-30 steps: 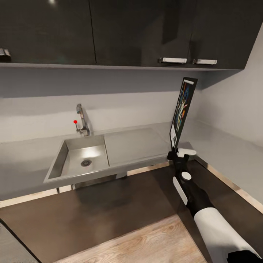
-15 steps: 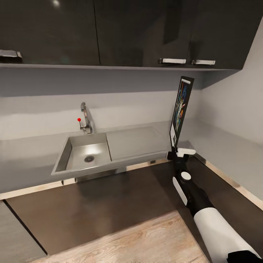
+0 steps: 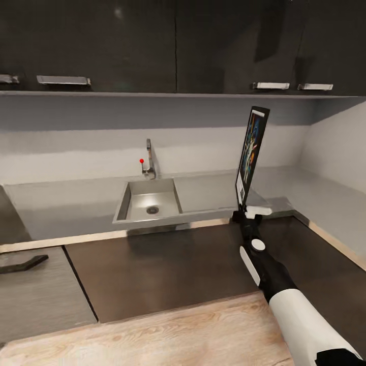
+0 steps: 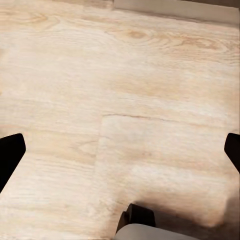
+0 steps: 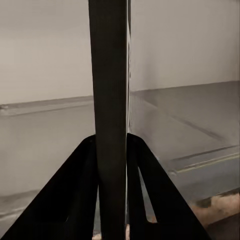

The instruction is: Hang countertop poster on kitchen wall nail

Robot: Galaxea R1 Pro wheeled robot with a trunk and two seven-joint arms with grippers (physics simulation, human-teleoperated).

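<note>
Black-framed flat poster (image 3: 251,152) in right claw (image 3: 246,212)

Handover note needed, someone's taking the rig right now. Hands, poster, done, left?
Right hand: shut on the poster's bottom edge, holding it upright, at a slant to the head camera, above the countertop's front edge, right of the sink.
Left hand: open, holding nothing, pointing at the wood floor.
Done: poster is off the countertop.
Left: find a wall nail (I can't spot one in these views), carry the poster there and hang it.
</note>
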